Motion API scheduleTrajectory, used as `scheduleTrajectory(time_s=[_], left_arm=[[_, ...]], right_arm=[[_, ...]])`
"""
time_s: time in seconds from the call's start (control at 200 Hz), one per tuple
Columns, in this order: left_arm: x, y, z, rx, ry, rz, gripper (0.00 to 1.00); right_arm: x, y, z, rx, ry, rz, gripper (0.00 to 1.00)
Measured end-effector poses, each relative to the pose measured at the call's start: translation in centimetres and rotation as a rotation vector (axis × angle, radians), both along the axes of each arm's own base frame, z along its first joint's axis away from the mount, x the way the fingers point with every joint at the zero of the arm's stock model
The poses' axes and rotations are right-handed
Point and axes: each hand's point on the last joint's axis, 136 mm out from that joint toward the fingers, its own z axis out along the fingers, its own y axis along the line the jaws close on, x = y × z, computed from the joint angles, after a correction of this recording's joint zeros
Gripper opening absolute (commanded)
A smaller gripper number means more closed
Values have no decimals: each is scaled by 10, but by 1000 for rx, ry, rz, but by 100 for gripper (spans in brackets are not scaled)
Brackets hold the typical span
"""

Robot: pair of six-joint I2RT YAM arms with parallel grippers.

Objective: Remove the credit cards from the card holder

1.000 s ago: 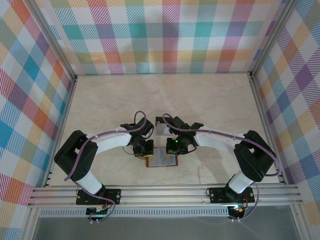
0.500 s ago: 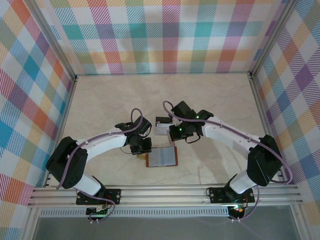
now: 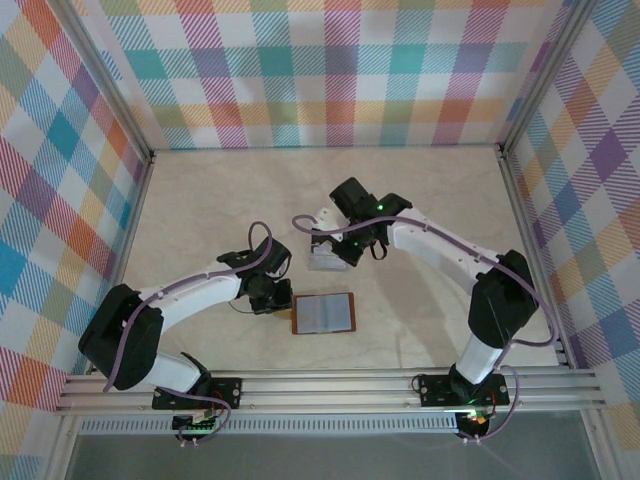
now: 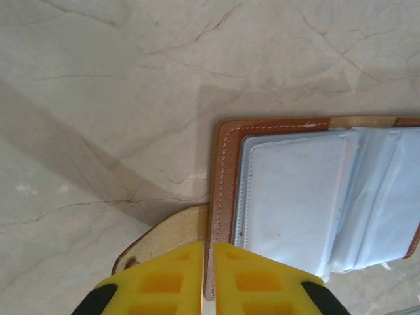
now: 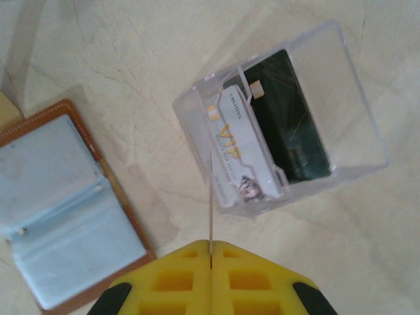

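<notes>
Right tool (image 5: 210,254) with card (image 5: 210,197), now over clear box (image 5: 331,82)

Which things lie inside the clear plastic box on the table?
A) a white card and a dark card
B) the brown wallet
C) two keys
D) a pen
A: through the walls of the clear box, the right wrist view shows a white card printed VIP beside a dark card.
</notes>
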Motion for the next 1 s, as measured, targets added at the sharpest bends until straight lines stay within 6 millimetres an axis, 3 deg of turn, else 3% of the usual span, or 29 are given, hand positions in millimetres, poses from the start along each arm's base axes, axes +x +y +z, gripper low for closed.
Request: scheduleTrajectory(time_s=[0.24, 0.56, 1.0], left_arm=[[-1, 2, -1, 2, 4, 4, 13], [-1, 4, -1, 4, 6, 10, 13], [-2, 7, -5, 17, 24, 14, 13]], right_arm=[[31, 1, 11, -68, -67, 159, 0], [63, 8, 16, -105, -94, 240, 0], [89, 17, -22, -162, -34, 290, 0]])
